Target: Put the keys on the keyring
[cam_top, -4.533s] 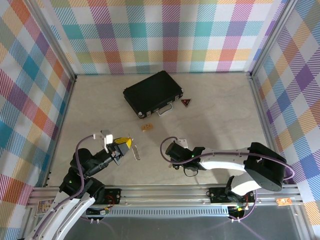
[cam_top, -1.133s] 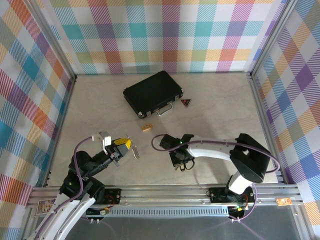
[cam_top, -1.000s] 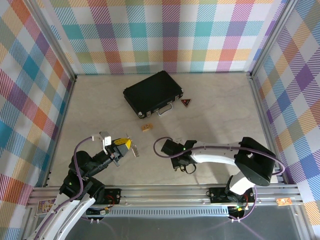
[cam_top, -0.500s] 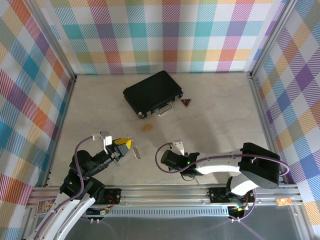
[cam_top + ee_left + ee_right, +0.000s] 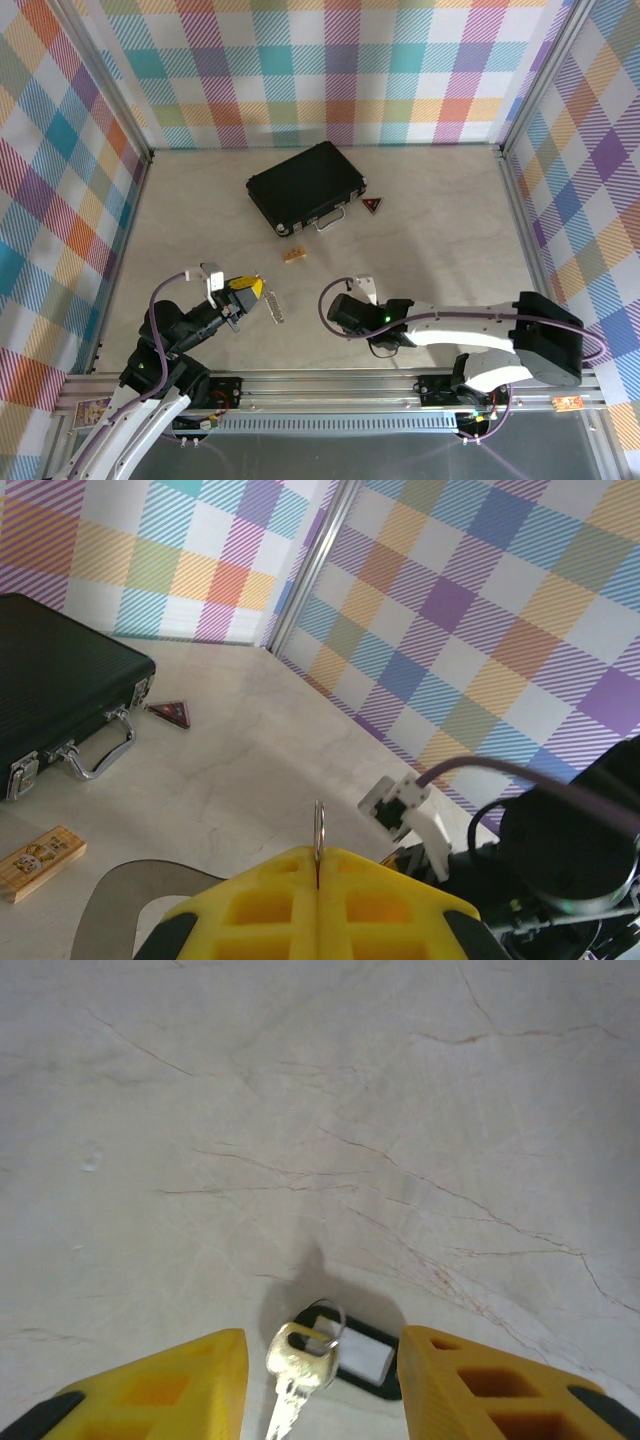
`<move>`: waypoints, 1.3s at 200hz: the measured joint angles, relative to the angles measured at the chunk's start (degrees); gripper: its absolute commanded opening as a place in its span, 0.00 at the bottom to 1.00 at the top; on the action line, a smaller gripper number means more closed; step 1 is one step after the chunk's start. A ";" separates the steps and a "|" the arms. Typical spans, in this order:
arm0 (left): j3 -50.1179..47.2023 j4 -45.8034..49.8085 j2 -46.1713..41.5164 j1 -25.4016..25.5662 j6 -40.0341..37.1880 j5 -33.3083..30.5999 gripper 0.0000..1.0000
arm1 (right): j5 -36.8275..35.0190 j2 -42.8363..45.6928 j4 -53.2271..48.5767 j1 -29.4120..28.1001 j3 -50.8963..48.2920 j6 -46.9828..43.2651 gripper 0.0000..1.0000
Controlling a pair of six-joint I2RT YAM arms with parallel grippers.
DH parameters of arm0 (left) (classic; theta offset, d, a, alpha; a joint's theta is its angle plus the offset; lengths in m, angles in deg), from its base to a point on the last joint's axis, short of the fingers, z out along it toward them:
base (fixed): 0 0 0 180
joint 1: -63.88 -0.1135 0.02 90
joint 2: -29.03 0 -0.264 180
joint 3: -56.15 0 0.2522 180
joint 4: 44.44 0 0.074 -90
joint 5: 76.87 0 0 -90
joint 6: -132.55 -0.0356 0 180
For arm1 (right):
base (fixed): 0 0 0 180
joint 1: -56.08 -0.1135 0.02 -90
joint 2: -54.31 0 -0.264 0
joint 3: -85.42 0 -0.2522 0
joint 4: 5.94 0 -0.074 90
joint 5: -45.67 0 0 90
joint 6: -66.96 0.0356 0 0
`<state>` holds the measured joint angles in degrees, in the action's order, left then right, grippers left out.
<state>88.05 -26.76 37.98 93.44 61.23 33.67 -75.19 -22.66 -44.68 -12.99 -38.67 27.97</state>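
My left gripper (image 5: 260, 292) hovers over the near left of the table, shut (image 5: 318, 852) on the thin silver loop (image 5: 319, 828) of the keyring, seen edge-on. From above, the keyring hangs as a pale jagged strip just past its yellow fingers. My right gripper (image 5: 345, 314) sits low over the near middle of the table. Its fingers stand open (image 5: 320, 1336), apart from the key (image 5: 327, 1322) on the table between them. A small split ring carries the key (image 5: 296, 1360) and a black tag (image 5: 368, 1362) with a white label.
A black case (image 5: 305, 187) (image 5: 50, 695) lies at the back, a red triangle (image 5: 373, 205) (image 5: 168, 713) beside it. A small tan block (image 5: 293, 255) (image 5: 35, 860) lies between the case and my grippers. Plaid walls close three sides; a metal rail (image 5: 330, 385) runs along the near edge.
The right arm has swung its elbow out to the right and its wrist has shifted slightly toward the near edge. The left arm has held still with the keyring.
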 measured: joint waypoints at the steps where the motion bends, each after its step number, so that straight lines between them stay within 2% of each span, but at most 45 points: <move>1: 0.00 0.00 0.00 0.00 0.00 0.00 0.00 | 0.33 0.13 -0.28 0.20 0.26 -0.13 0.43; 20: 0.00 0.00 0.00 0.00 0.00 0.00 0.00 | 5.07 1.44 -4.70 4.20 3.56 -1.97 0.43; 61: 0.00 -0.02 0.07 0.00 0.00 0.02 0.00 | 19.85 0.87 -15.30 16.04 9.90 -7.56 0.39; 117: 0.00 -0.02 0.17 0.00 0.02 0.04 0.00 | 35.41 -8.02 -19.76 21.68 15.34 -12.09 0.32; 176: 0.00 -0.04 0.22 0.00 0.04 0.66 0.00 | 40.98 -14.40 -19.26 23.19 15.34 -12.96 0.29; 260: 0.00 -0.35 0.37 0.00 0.20 1.11 0.00 | 42.29 -16.13 -14.82 24.90 13.29 -12.90 0.29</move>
<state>88.05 -27.11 38.36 93.44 61.43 34.78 -32.89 -38.79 -59.50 11.90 -25.38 15.07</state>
